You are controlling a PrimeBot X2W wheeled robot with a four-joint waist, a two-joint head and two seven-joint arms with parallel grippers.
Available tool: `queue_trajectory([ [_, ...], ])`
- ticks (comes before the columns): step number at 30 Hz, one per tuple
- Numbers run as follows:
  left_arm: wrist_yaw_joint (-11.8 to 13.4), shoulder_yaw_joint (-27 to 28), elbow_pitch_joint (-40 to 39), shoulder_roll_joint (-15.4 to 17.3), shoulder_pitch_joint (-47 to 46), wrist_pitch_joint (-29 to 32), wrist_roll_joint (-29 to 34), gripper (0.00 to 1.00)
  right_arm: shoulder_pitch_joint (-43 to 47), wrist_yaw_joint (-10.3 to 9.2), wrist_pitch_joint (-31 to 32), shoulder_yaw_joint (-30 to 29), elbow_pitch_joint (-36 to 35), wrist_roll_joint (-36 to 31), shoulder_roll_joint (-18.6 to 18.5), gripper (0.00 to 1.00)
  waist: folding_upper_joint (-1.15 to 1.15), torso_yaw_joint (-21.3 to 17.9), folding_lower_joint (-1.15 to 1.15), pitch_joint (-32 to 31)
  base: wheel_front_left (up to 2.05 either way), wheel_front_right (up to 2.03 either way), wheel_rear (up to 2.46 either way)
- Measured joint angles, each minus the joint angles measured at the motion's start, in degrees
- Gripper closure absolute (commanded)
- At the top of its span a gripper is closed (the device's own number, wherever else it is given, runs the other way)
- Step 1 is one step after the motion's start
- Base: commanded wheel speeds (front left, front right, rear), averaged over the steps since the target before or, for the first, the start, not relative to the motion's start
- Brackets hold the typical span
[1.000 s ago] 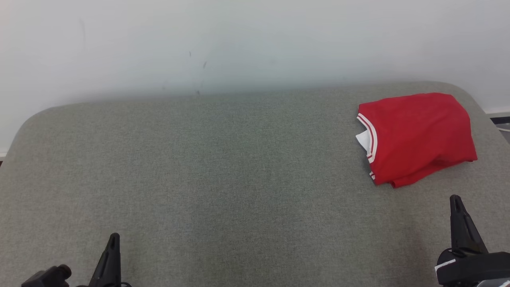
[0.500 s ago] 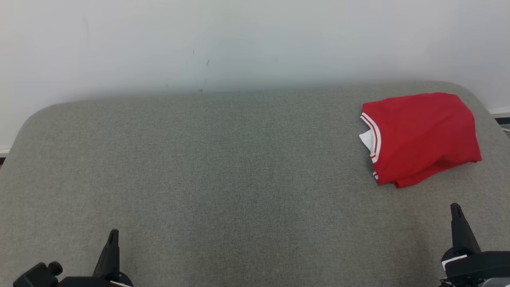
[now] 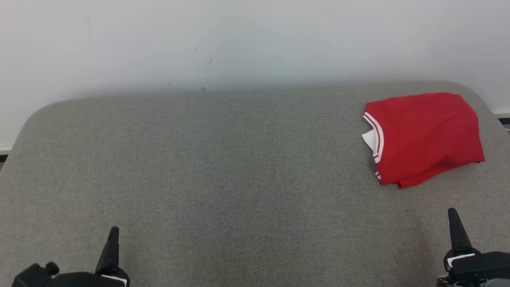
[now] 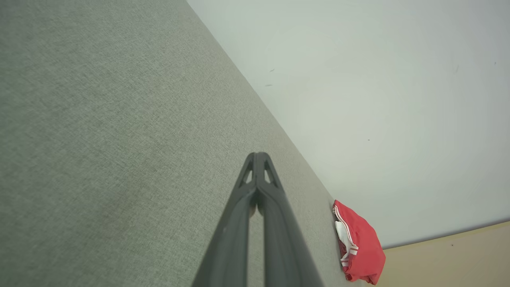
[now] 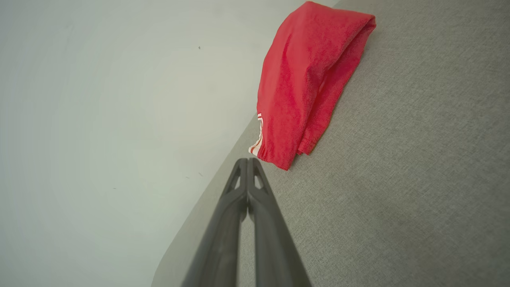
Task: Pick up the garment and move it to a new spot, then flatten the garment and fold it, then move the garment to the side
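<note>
Red garment point(image 3: 424, 137) with the white-striped trim sits folded up at the far right of the grey table point(image 3: 223, 167). Right gripper point(image 3: 453, 213) hangs just on the near side of it, not touching, jaws pressed together. Left gripper point(image 3: 114, 231) is way off at the near left, jaws squeezed together too.

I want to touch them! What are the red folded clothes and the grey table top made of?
The red folded garment with white-striped trim looks like soft, matte knitted cloth: it sags, creases and shows a fuzzy surface. The grey rounded table top seems covered in matte woven fabric, finely speckled; what lies beneath is hidden.
</note>
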Motion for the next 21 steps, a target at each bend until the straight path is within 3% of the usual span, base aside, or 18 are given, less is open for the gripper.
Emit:
queue_trajectory([
  [21,-2.5,3.9,2.3,-3.3,-1.5,4.2,-12.7,1.00,-1.5,3.02,4.1,-4.2,4.4,13.8,3.9,1.00,0.00,0.6,0.00,0.3,0.00,0.00,0.00],
])
